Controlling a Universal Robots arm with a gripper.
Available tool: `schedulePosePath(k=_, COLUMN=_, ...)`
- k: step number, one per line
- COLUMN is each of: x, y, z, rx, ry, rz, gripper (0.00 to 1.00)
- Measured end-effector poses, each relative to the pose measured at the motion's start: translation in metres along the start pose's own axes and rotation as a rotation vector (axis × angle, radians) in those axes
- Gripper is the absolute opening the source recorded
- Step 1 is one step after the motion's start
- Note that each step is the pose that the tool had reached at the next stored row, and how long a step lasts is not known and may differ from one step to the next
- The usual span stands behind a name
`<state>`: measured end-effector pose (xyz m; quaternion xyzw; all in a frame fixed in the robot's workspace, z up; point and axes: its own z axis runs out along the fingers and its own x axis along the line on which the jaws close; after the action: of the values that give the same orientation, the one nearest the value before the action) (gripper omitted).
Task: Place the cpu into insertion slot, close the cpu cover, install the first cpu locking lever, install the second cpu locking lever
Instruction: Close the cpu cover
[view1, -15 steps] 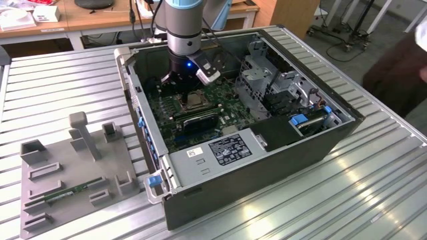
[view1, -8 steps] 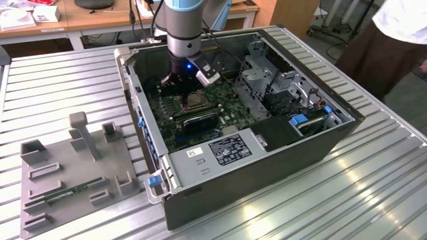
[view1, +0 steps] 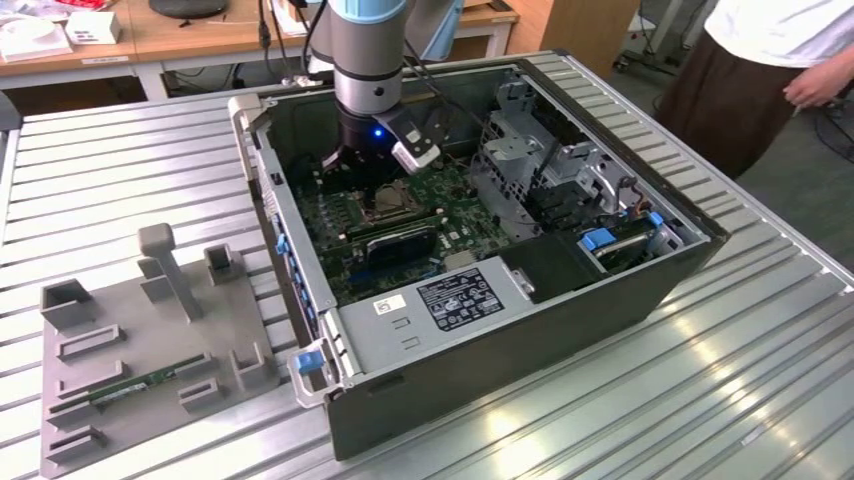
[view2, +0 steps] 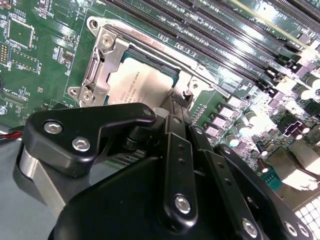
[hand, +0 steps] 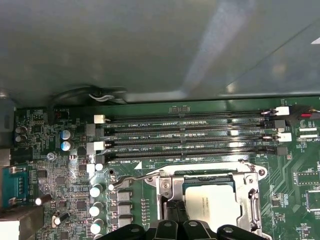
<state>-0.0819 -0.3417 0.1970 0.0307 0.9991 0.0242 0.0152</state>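
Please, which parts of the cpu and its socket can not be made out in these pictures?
- Second wrist view: the gripper hides part of the cpu and of the cpu cover.
- First wrist view: the picture's edge and the gripper cut off the cpu.
- Exterior view: the insertion slot is too small to tell whether the cpu cover is shut.

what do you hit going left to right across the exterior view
grey tray → slot → drive cage → person
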Motion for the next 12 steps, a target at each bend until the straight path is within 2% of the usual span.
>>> schedulePosePath(k=8, x=0.0003, y=-0.0005, z=0.0009, rx=0.0011, ry=0.0007, rz=0.0, gripper=0.11)
schedulePosePath(k=12, x=-0.0001, y=0.0002, z=-0.0005, rx=-0.0011, ry=-0.0008, rz=0.0, gripper=0.11)
